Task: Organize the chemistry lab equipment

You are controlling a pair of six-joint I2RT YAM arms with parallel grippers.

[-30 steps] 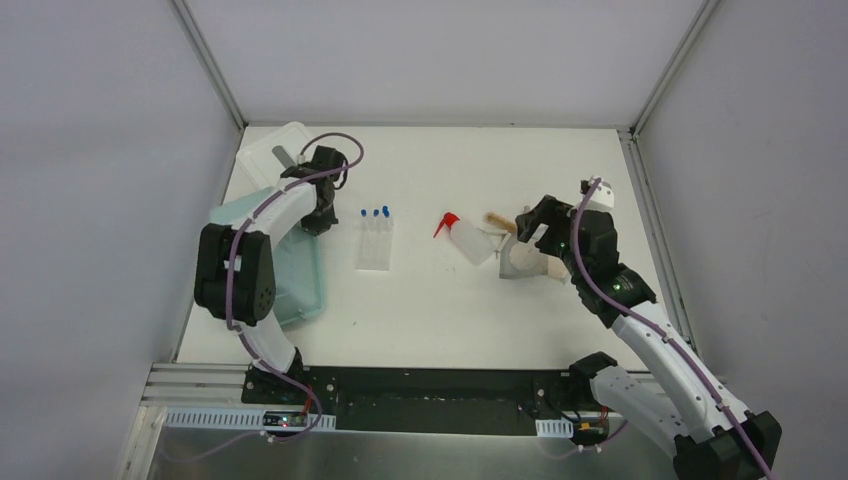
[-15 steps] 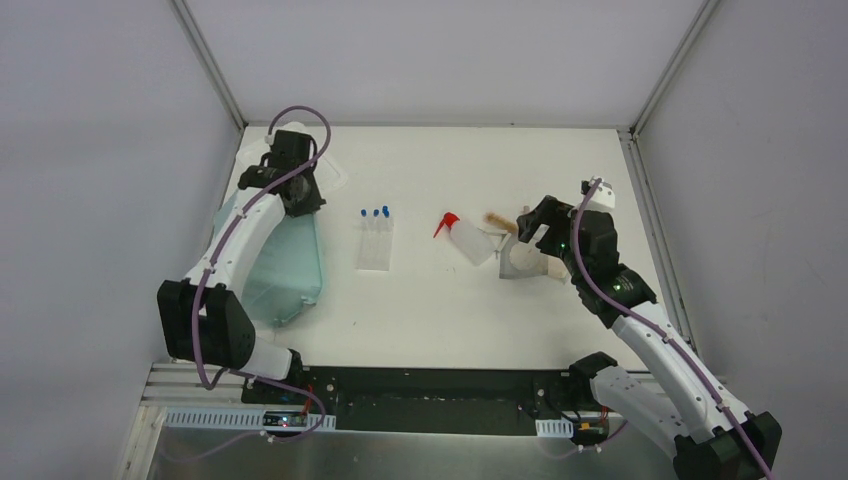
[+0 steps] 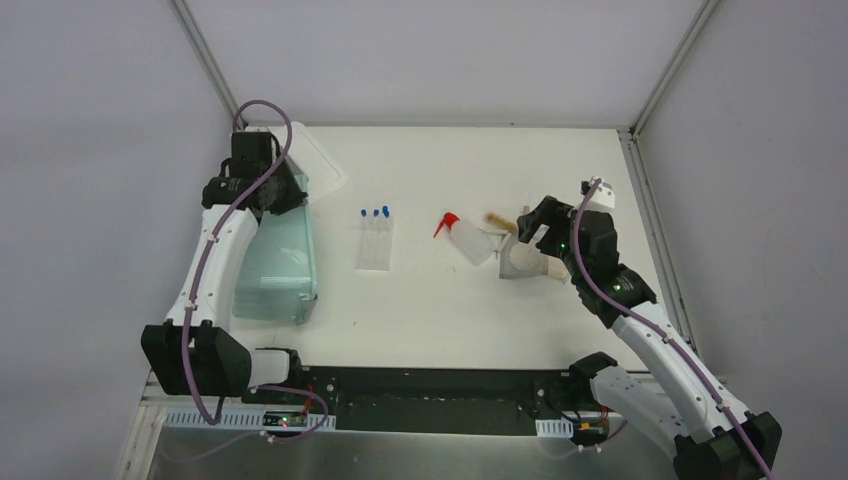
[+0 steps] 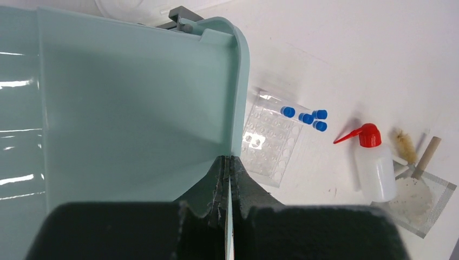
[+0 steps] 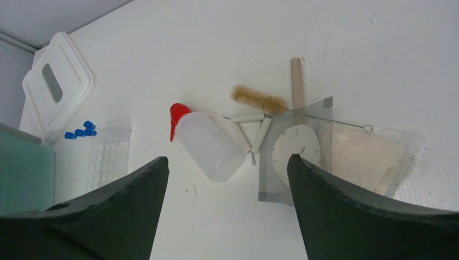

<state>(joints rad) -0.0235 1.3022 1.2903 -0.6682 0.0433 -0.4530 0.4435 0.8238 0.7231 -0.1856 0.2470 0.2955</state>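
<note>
**Inspector A:** Top view first. What do we record for the arms?

**Inspector B:** We note the left arm stretched far along the left side of the table. Its wrist is turned down, with the left gripper at the far end of the pale teal bin. The white lid lies just beyond it. The right arm bends in from the near right corner, and the right gripper is poised over the items at centre right.

**Inspector A:** And the task's things?

**Inspector B:** The tube rack lies mid-table, with the blue-capped tubes at its far end. To its right the squeeze bottle lies on its side, red spout pointing left.

**Inspector A:** Left wrist view?

**Inspector B:** We find the fingers pressed together on the bin's thin right wall, clamped at the rim. The rack, tubes and bottle lie off to the right.

**Inspector A:** Right wrist view?

**Inspector B:** The jaws stand wide apart, holding nothing, above the bottle. Beside the bottle we log a bristle brush, a wooden-handled tool and a wire mesh square. A clear bag lies partly under the mesh.
</note>
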